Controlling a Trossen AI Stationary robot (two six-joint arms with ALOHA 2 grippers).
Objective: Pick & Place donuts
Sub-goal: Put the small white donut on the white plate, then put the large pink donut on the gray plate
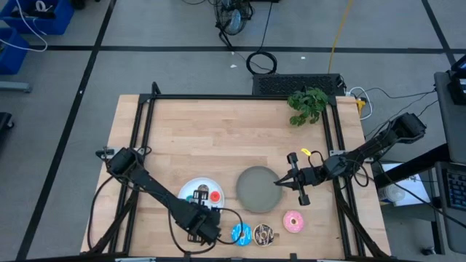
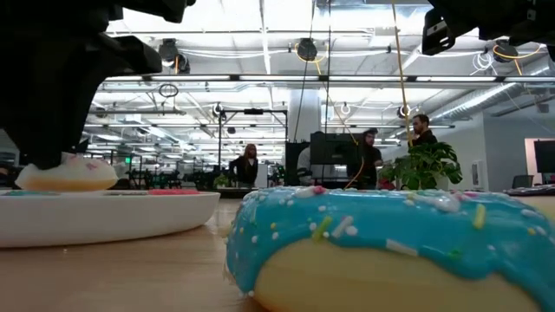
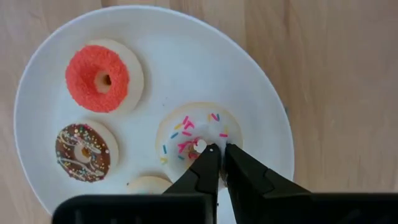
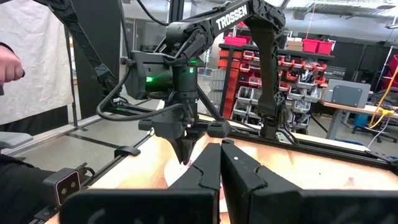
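Note:
In the high view a white plate (image 1: 191,188) holds tiny donuts, among them a red one (image 1: 215,196). My left gripper (image 1: 206,220) hangs over the plate's near side, pointing down. In the left wrist view its shut fingertips (image 3: 220,151) stand at the hole of a whitish-pink sprinkled tiny donut (image 3: 186,127). A red tiny donut (image 3: 104,78) and a brown one (image 3: 83,152) lie on the plate (image 3: 249,74). The blue (image 1: 241,233), brown (image 1: 263,234) and pink (image 1: 293,222) larger donuts lie on the table near its near edge. My right gripper (image 1: 279,182), shut, hovers at the grey plate's (image 1: 255,191) right rim. My left gripper comes from above, pointing down, with its shut fingertips (image 3: 212,151) right beside the hole of the whitish-pink tiny donut (image 3: 200,145), which is held up off the white plate.
A green plant (image 1: 307,104) stands at the table's far right. A black frame (image 1: 240,97) runs round the table top. In the low view the blue donut (image 2: 390,243) fills the foreground beside the white plate (image 2: 104,215). People stand in the room behind, and a hand (image 4: 9,65) shows.

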